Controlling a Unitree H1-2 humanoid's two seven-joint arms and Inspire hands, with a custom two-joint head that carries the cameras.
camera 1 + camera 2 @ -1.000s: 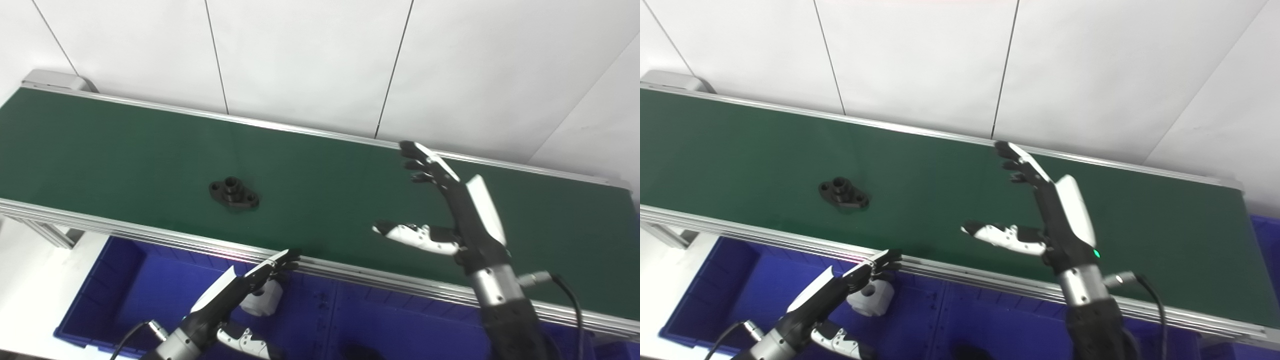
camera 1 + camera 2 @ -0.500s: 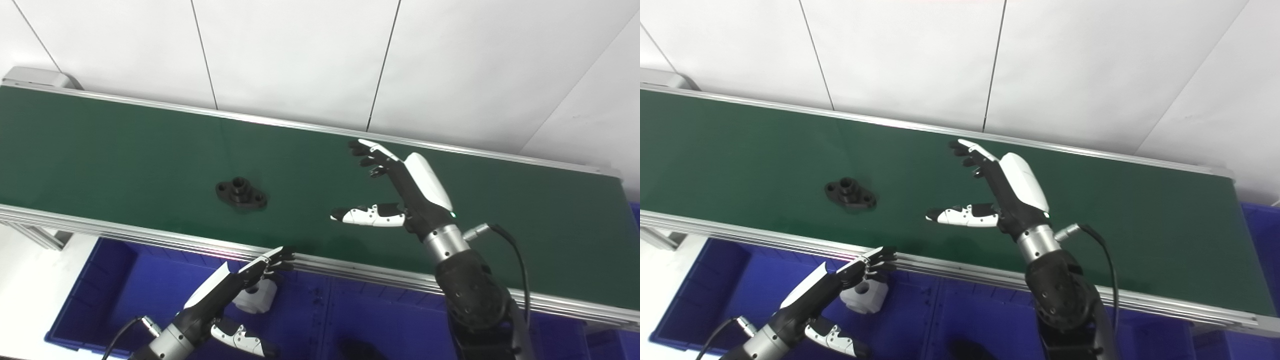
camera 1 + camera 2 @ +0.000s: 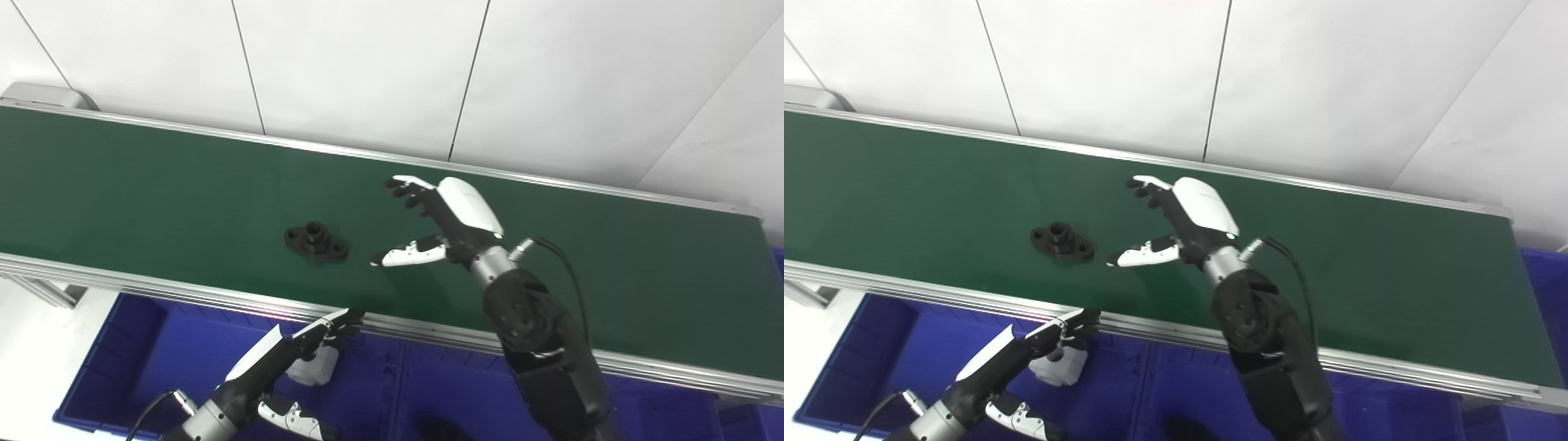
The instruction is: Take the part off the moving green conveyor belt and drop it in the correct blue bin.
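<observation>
Black flanged part (image 3: 316, 242) lies flat on the green conveyor belt (image 3: 153, 190), somewhat nearer its front rail than its back one, nothing touching it. Right hand (image 3: 441, 223) hovers over the belt just right of the part, fingers spread and thumb out toward it, holding nothing. Left hand (image 3: 288, 352) sits low in front of the belt over the blue bin (image 3: 141, 361), fingers straight and apart, empty. White cylindrical part (image 3: 312, 369) lies in the bin just under the left hand's fingertips.
</observation>
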